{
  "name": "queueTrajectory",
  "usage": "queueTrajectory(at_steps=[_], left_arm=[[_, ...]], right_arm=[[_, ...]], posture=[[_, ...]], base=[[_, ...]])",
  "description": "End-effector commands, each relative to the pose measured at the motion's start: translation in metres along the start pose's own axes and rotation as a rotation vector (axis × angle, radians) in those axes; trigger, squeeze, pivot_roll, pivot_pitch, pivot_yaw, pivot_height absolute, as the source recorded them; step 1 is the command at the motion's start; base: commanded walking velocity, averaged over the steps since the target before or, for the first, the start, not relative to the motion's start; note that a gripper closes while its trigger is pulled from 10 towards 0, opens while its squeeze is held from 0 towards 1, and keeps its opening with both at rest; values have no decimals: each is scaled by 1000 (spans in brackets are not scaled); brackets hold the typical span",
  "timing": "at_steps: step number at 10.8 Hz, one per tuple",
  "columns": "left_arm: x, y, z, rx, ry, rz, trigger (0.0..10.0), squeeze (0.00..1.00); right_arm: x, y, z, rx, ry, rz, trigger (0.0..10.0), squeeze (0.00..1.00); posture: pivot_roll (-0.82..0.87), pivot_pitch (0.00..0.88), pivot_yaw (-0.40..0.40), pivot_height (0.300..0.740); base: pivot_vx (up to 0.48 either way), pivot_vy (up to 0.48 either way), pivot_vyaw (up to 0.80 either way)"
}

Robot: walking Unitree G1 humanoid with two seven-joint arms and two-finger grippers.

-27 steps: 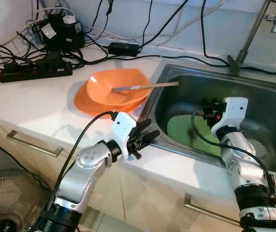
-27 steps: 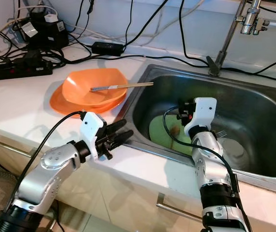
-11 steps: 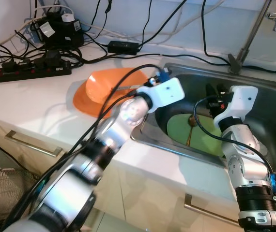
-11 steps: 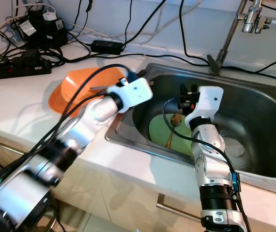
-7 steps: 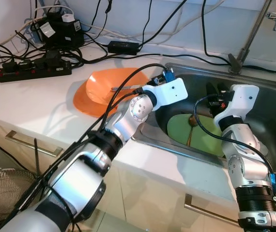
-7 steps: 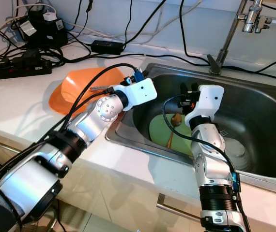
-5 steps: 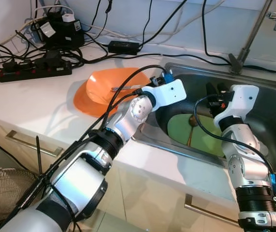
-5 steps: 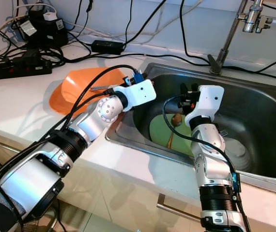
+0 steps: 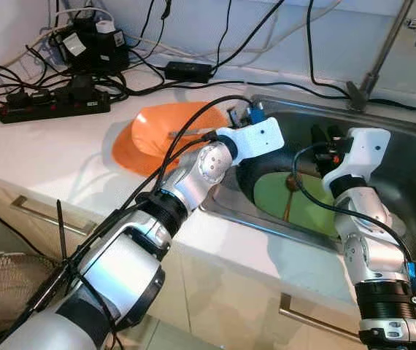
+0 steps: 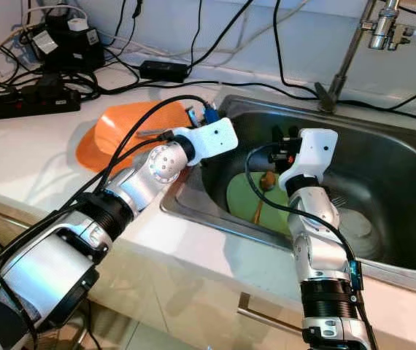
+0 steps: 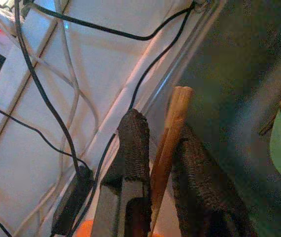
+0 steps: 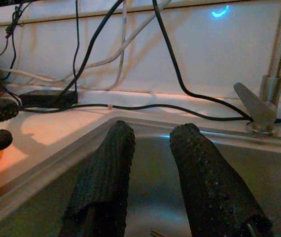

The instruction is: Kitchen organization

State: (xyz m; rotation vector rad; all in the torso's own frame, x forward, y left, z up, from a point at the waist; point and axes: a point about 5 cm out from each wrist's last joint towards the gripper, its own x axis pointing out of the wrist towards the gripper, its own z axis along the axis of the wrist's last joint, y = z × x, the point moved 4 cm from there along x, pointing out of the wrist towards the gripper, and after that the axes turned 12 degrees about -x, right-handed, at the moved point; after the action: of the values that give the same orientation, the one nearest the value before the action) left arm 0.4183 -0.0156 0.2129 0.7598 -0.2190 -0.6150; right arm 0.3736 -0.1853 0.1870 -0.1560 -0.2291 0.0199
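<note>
A pair of wooden chopsticks (image 9: 190, 133) lies across two stacked orange bowls (image 9: 146, 135) on the white counter, with its tips pointing at the sink. My left gripper (image 11: 158, 126) reaches over the bowls' right rim and is shut on the chopsticks (image 11: 167, 143) near their tips; in the eye views its white wrist housing (image 9: 255, 138) hides the fingers. My right gripper (image 12: 153, 148) hovers open over the steel sink (image 9: 412, 146), above a green plate (image 9: 306, 208) with a wooden spoon (image 9: 290, 191) on it. Nothing is between its fingers (image 12: 106, 182).
A black power strip (image 9: 51, 109), a charger block (image 9: 91, 47) and many cables cover the counter's back left. The faucet (image 9: 372, 65) rises behind the sink. A white dish (image 9: 394, 227) lies on the sink floor beside the green plate. Drawer handles (image 9: 47, 219) run below the counter.
My left arm has swung from the counter's front edge up over the orange bowls to the chopsticks' tips. The right gripper has lifted a little and stays open.
</note>
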Motion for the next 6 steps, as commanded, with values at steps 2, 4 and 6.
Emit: queueTrajectory(at_steps=[2,4,6], left_arm=[[2,11,7,28,-18,35,0,0],[1,20,13,59,-39,69,0,0],[-3,43,38,124,-143,168,0,0]], right_arm=[[1,-1,2,-6,-4,-2,10000,0],[2,0,2,-4,-6,3,10000,0],[3,2,3,0,-9,8,10000,0]], posture=[[149,23,27,740],[153,14,25,740],[154,9,23,740]], base=[[0,0,0],[0,0,0],[0,0,0]])
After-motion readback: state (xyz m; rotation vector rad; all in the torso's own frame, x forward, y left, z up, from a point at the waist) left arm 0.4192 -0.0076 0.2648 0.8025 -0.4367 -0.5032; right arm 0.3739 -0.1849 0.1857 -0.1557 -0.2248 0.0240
